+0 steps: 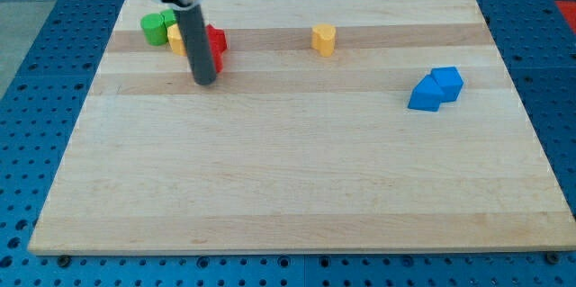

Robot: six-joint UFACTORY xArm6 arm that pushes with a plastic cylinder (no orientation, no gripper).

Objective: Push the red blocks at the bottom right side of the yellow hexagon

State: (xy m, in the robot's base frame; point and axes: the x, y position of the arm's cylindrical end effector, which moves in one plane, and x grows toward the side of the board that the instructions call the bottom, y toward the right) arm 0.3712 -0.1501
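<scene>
In the upper left of the frame, on the pale wooden board (297,179) over a blue perforated table (27,17), my tip (205,82) touches the red blocks (216,42); the rod carries no claw.

This looks like a robotics lab: around my tip (205,81) lies a pale wooden board (297,188), set on a blue perforated metal bench (558,44) with regular rows of mounting holes on every side.
</scene>
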